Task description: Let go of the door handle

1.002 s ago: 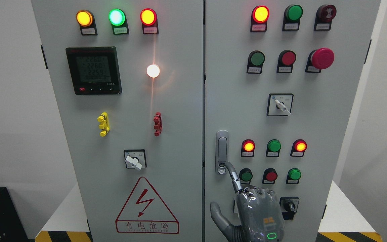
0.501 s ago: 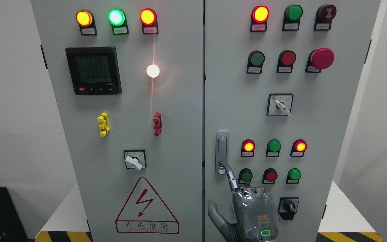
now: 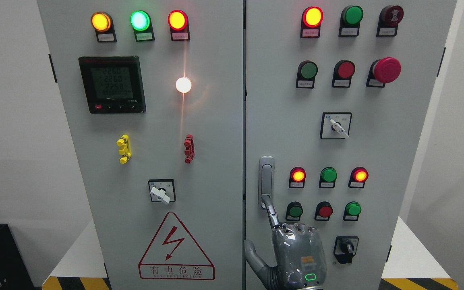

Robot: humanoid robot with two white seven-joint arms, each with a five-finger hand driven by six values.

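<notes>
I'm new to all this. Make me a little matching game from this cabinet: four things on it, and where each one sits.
1. meter
2. mushroom button
3. warning triangle
4. door handle

a. right door, upper right
b. left door, bottom
c. left door, upper left
d. right door, left edge, just above the right hand's finger

Pairs: 1-c, 2-a, 3-b, 4-d
</notes>
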